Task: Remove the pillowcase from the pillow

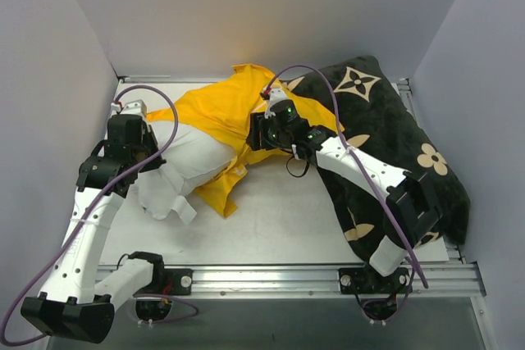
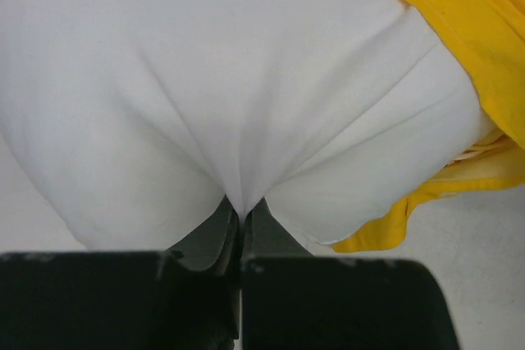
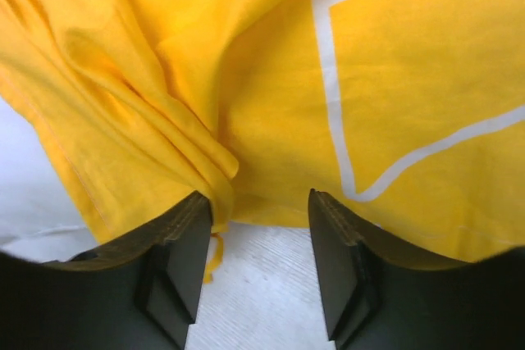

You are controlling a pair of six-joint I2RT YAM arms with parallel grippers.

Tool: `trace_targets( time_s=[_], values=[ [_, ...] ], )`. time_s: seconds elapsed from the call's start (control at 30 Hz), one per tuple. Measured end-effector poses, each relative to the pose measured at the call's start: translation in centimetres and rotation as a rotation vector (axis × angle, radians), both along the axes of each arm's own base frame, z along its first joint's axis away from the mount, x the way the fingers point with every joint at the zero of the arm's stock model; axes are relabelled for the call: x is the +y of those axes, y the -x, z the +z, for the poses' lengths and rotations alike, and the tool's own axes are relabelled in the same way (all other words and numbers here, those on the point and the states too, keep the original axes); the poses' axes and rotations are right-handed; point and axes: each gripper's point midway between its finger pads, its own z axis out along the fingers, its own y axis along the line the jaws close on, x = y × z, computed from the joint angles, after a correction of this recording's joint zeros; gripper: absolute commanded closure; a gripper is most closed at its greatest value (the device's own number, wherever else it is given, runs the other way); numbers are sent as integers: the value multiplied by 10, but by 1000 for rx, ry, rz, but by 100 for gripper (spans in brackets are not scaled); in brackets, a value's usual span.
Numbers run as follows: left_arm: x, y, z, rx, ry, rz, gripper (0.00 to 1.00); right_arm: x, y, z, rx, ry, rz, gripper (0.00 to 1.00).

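I work in a lab test booth: plain pale panels box in my worktop, with an aluminium rail along its near edge.

pillow left-centre on surface, near-left end out of case | pillowcase over its far-right end, bunched toward back centre | second pillow right side, back to near edge, right arm across it | left gripper at pillow's left end, jaws pinching it | right gripper at pillowcase's near edge, jaws apart
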Motion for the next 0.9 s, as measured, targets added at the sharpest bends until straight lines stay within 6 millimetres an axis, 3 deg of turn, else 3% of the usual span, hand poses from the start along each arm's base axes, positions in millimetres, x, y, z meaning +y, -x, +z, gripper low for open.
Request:
trace_targets(
  time_s=[0.1,0.23,0.4,0.5,0.63,0.77,0.8,0.9],
  values=[
    [2,4,-6,10,1,4,100,5,8,10,-32,50,64,36],
    [-1,14,-20,27,23,-5,100,18,8,45,-107,55,123,28],
    [-10,27,-50,71,84,-21,100,58,-8,115,-264,9,204,21],
    [-14,33,-63,96,111,-27,100,87,-19,131,-311,0,249,18],
    [-20,36,-68,98,144,-35,100,127,-32,109,-314,43,309,14],
    [-23,36,-71,90,167,-41,100,157,-45,61,-284,125,340,14],
    [-23,36,-72,90,172,-41,100,161,-47,47,-272,152,342,16],
    [-25,36,-74,93,181,-41,100,164,-51,10,-240,225,329,36]
  ],
)
